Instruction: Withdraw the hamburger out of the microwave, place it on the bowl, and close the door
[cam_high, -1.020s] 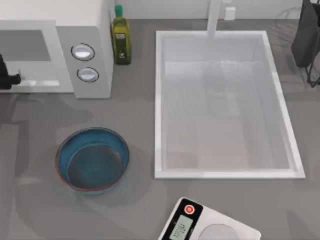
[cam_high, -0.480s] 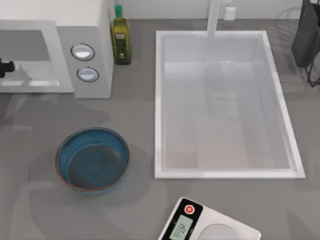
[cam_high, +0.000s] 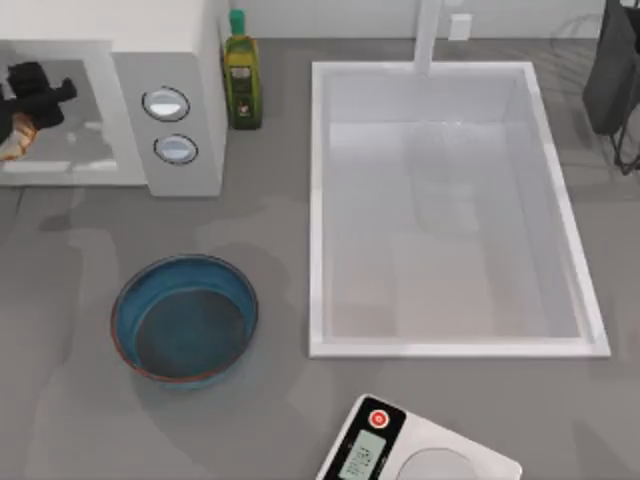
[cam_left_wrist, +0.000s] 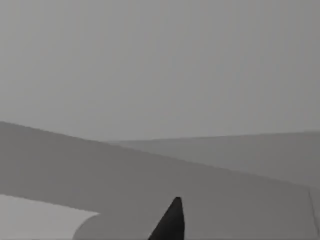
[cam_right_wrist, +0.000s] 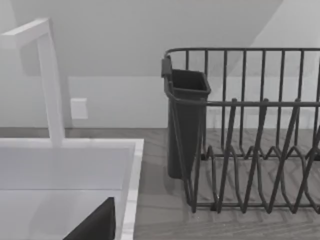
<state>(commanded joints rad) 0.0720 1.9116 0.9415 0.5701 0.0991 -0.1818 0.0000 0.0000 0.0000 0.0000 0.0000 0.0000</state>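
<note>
Just inside the open microwave (cam_high: 110, 60), the hamburger (cam_high: 14, 138) sits at the top view's left edge, touching the left gripper (cam_high: 30, 105); whether its fingers clamp it cannot be told. Below, well apart, lies the bowl (cam_high: 185, 318). The right arm stays parked by the dish rack (cam_right_wrist: 250, 130).

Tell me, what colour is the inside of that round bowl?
Blue-teal inside, with a brownish rim; the bowl shows best in the top view.

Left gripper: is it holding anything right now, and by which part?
Cannot be told. In the top view the left gripper sits inside the microwave beside the hamburger, which touches its lower side.
</note>
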